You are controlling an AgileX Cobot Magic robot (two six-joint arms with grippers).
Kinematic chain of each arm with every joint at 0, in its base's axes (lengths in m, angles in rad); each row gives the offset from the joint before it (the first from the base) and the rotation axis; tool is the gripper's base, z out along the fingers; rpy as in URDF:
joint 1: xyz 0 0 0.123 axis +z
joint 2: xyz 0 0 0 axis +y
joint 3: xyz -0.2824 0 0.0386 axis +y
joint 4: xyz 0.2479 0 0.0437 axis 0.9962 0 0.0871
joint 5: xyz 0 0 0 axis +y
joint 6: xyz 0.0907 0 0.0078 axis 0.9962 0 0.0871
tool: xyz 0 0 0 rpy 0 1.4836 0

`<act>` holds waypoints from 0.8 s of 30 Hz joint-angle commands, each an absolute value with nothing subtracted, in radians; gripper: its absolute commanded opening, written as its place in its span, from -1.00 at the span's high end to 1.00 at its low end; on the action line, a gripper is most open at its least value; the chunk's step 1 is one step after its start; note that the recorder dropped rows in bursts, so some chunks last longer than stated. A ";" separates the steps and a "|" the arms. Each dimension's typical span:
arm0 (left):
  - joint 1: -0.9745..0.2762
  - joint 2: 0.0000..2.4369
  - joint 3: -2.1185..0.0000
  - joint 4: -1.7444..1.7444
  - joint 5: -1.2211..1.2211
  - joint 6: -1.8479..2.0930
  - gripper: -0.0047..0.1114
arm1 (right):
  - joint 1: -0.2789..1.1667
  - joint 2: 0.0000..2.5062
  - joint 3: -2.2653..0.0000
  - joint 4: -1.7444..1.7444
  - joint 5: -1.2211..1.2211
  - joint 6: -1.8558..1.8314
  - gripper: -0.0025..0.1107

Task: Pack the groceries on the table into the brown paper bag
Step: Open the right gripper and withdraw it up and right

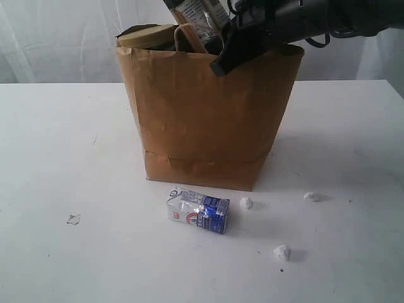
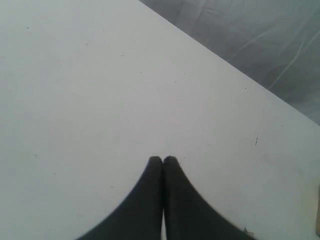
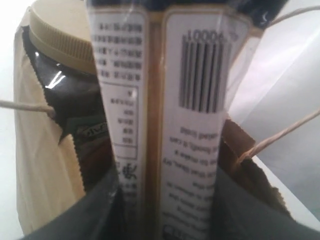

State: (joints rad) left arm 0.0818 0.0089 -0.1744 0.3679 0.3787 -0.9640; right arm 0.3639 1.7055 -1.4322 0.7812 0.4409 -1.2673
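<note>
The brown paper bag (image 1: 208, 120) stands upright in the middle of the table (image 1: 57, 145). Above its rim my right gripper (image 1: 221, 52) is shut on the long dark-blue packet (image 1: 201, 17), held on end over the bag's mouth. The right wrist view shows that packet (image 3: 200, 100), barcode side up, clamped in my right gripper (image 3: 167, 200). The big olive-lidded jar (image 1: 148, 36) (image 3: 59, 31) is inside the bag. The small white-blue carton (image 1: 197, 212) lies on the table in front of the bag. My left gripper (image 2: 163, 159) is shut and empty over bare tabletop.
Three white crumbs (image 1: 246, 202) (image 1: 312, 196) (image 1: 282, 252) lie near the carton, and a small scrap (image 1: 74, 219) lies at the front left. The bag's twisted handle (image 3: 280, 134) runs beside the packet. A white curtain hangs behind the table.
</note>
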 commanded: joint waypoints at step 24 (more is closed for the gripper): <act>0.075 0.000 -0.170 0.366 0.374 -0.963 0.92 | 0.360 1.662 -1.435 0.770 0.432 -1.113 0.26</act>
State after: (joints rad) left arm 0.0818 0.0089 -0.1744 0.3636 0.3787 -0.9640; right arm 0.3639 1.6982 -1.4322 0.7718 0.4317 -1.1175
